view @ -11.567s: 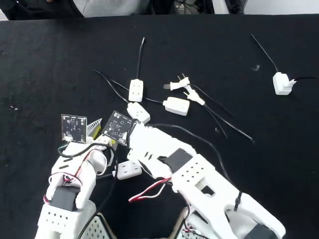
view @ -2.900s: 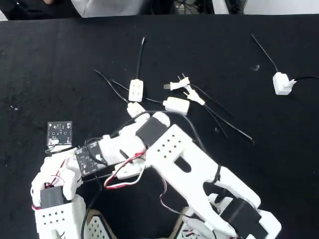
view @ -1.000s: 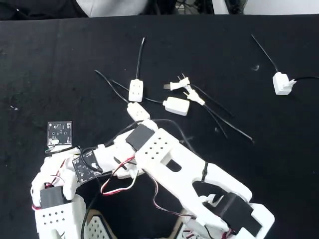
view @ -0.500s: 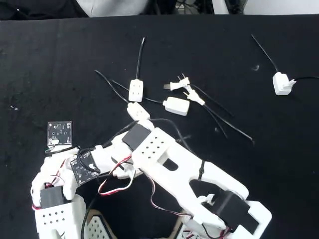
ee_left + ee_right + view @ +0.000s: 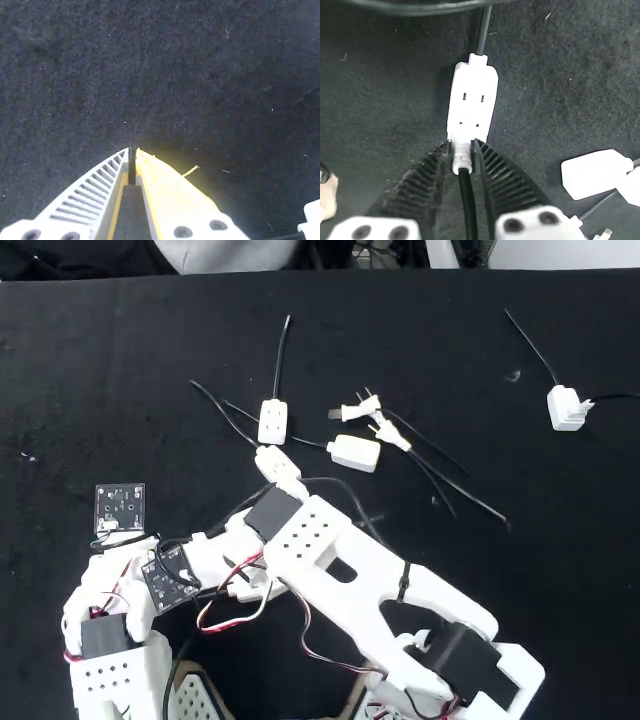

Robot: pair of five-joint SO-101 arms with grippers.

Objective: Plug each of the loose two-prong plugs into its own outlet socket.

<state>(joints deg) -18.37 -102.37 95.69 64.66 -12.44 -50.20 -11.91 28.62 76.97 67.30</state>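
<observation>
Your right gripper is at the table's front, left of centre. The held plug sits between its fingers, touching the end of the front socket. Your left gripper is just left of it, over bare table.

Behind the right arm:
- The near socket comes first, with the middle socket behind it.
- The side socket is to their right.
- A loose plug and a second loose plug are near the side socket, behind it.
- The far socket is well apart, at the right.

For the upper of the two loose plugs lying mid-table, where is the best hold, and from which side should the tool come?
Probably the upper plug is best pinched across the narrow sides of its white body, just behind the prongs, coming straight down from above. It lies flat on the table, and the second plug crowds its near right side.
</observation>
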